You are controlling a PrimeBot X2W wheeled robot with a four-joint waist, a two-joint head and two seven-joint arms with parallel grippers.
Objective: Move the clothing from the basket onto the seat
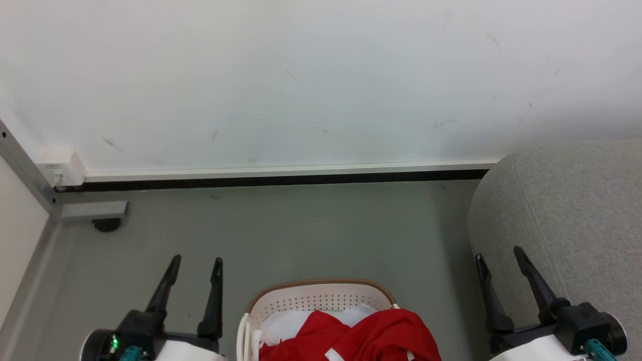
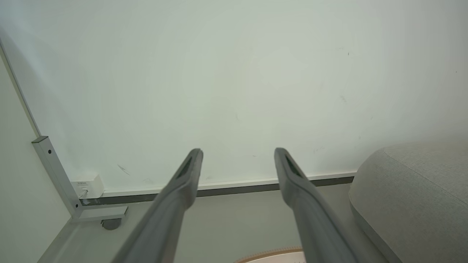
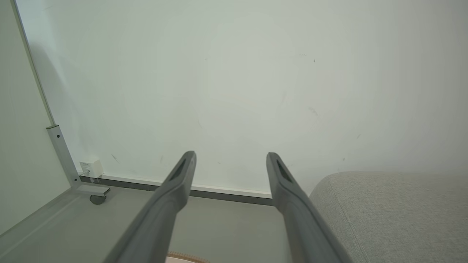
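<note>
Clothing: a red heap with white trim, lying inside the basket at the bottom middle of the head view. It rises highest against the basket's right side.
Basket contents: a white layer shows beneath the red, toward the far and left wall. The near half is cut off by the picture's edge.
Basket: cream with rows of small holes under a brown rim, standing on the floor between the two grippers.
Head view's share: the basket's inside and the red fabric, seen from above.
Wrist views' share: the basket appears as a thin brown arc at each bottom edge, and the seat's rounded top and stitched seam are seen from lower down.
Seat: light grey and woven, to the right of the basket with a strip of floor between them. Its rounded corner reaches near the baseboard.
Left gripper: jaws spread wide with nothing between them, over bare floor just left of the basket.
Right gripper: jaws equally wide and empty, in front of the seat's near side — whether it touches the seat cannot be told.
Open room: grey floor runs from the basket's far rim to the baseboard.
Left edge: a metal frame post with a dark caster under its foot, and a small white box on the wall beside it.
</note>
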